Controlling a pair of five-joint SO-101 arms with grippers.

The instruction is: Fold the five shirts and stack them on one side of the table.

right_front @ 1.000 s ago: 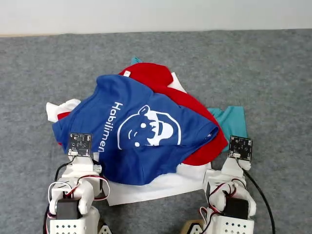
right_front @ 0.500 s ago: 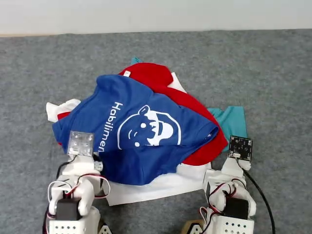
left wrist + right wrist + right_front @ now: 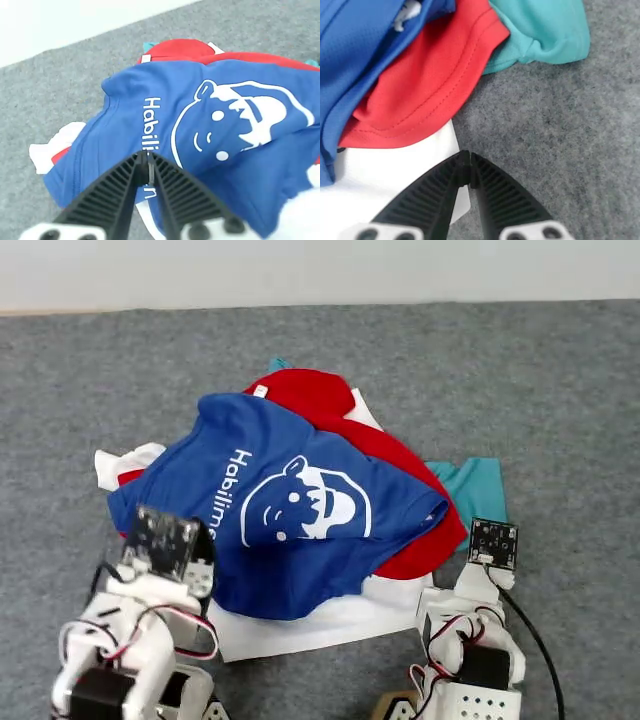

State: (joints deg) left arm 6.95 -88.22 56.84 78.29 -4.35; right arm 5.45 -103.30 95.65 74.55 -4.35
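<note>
A heap of shirts lies mid-table. On top is a blue shirt point(image 3: 290, 510) with a white face print, also blue shirt point(image 3: 215, 135). Under it lie a red shirt point(image 3: 330, 405), a white shirt point(image 3: 330, 625) and a teal shirt point(image 3: 475, 485). My left gripper point(image 3: 145, 162) is shut and empty, raised above the blue shirt's near left part. My right gripper point(image 3: 466, 167) is shut and empty, low over the white shirt point(image 3: 380, 180) corner, beside the red shirt point(image 3: 430, 80) hem and the teal shirt point(image 3: 540, 30).
Grey carpet-like table cover point(image 3: 560, 390) stretches around the heap, with bare room at the far side, left and right. A pale wall runs along the far edge. Both arm bases stand at the near edge.
The left arm has lifted and swung toward the near left, its wrist now higher over the blue shirt's edge. The right arm and the shirts have stayed still.
</note>
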